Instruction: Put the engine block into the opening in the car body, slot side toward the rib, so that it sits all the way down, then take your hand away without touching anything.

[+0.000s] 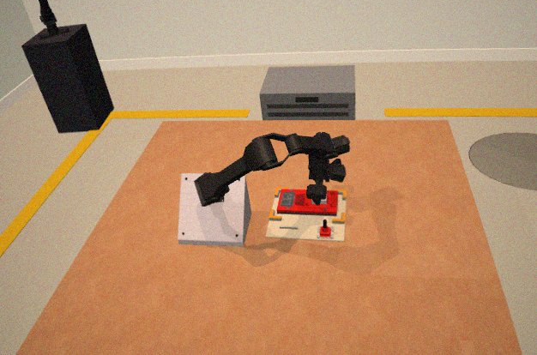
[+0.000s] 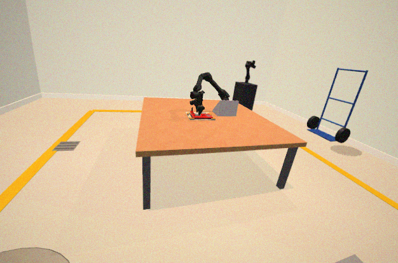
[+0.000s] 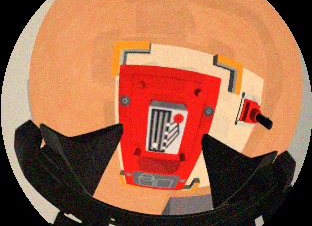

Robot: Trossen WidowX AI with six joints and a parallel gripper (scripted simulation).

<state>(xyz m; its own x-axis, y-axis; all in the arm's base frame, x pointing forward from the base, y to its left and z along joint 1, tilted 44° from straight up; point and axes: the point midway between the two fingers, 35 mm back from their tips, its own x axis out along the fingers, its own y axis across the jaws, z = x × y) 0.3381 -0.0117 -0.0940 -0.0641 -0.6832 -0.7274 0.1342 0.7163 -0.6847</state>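
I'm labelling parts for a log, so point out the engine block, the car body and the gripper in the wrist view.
Engine block (image 3: 167,129): wrist view, top face.
Car body (image 3: 134,84): wrist view, red upper surface.
Gripper (image 3: 163,133): wrist view, midway between fingertips.

Workshop or robot-lab type room — black six-joint arm on a sloped pale-grey mount (image 1: 207,229) (image 2: 229,108), orange-brown table top (image 1: 243,298) (image 2: 205,134) on dark legs. Yellow floor tape (image 1: 182,114) (image 2: 30,173), blue two-wheeled hand truck (image 2: 341,101), grey slotted metal cabinet (image 1: 309,80), plain beige walls — no domestic look.
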